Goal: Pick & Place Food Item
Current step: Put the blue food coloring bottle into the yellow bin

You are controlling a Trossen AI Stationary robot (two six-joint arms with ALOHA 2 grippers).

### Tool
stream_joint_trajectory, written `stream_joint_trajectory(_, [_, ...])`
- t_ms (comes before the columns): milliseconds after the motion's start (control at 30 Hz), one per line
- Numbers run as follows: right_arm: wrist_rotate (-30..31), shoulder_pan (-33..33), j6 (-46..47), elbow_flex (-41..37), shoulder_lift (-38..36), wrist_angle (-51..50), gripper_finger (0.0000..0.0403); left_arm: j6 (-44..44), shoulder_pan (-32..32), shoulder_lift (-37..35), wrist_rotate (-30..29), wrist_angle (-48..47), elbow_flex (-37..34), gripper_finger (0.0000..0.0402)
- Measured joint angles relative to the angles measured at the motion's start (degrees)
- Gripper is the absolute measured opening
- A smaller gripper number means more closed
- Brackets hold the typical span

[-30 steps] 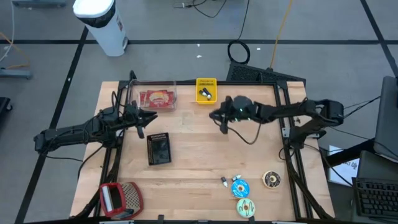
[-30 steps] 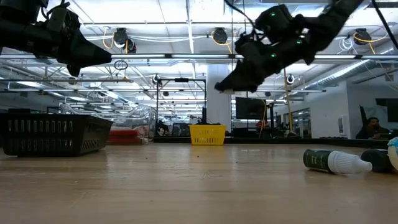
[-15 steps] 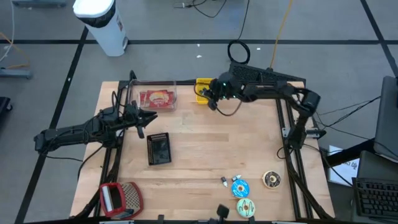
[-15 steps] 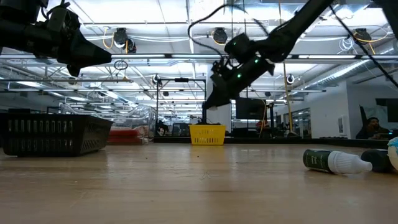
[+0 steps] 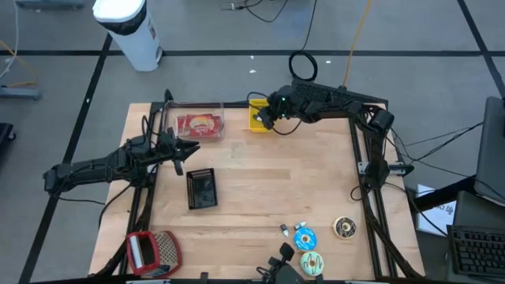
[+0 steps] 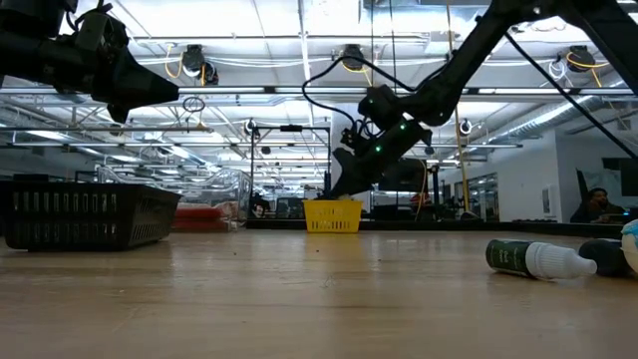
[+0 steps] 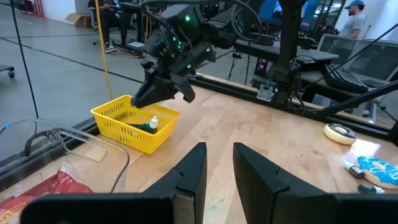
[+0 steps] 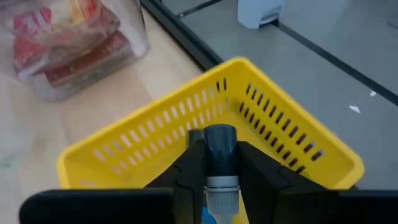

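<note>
Grey floor with black tape lines around a pale wooden bench [image 5: 252,189]; workshop with ceiling lights and racking behind, seen across the bench in the low view.

Right claw [image 5: 267,118] reaches to the far edge of the bench and hangs over the yellow basket [image 5: 261,114], tilted nose-down. Its wrist view shows the two fingers closed on a small dark bottle [image 8: 220,163] with a white cap, the bottle pointing down into the basket's mesh interior. From the left wrist view a white-capped bottle [image 7: 153,123] lies inside the same basket, just under the claw.

Left claw [image 5: 188,148] hovers above the bench, near the clear plastic container [image 5: 195,124] holding red packets. Fingers [image 7: 194,165] stand slightly apart with nothing between them.

Elsewhere on the bench: black basket [image 5: 201,188] near the middle left; red and grey item [image 5: 152,251] at the near left corner; two blue-frosted doughnuts [image 5: 304,237] and a chocolate one [image 5: 344,228] near the right front edge; a green bottle [image 6: 533,259] lying on its side by them.

White cylinder [image 5: 129,30] stands on the floor beyond the bench.
</note>
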Motion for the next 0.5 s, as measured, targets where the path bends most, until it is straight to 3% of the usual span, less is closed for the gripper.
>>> stream_joint_trajectory(500, [0.3,0.2,0.4,-1.1,-0.1,2.7,0.0091,0.0,0.0,0.0,0.0,0.0,0.0,0.0079])
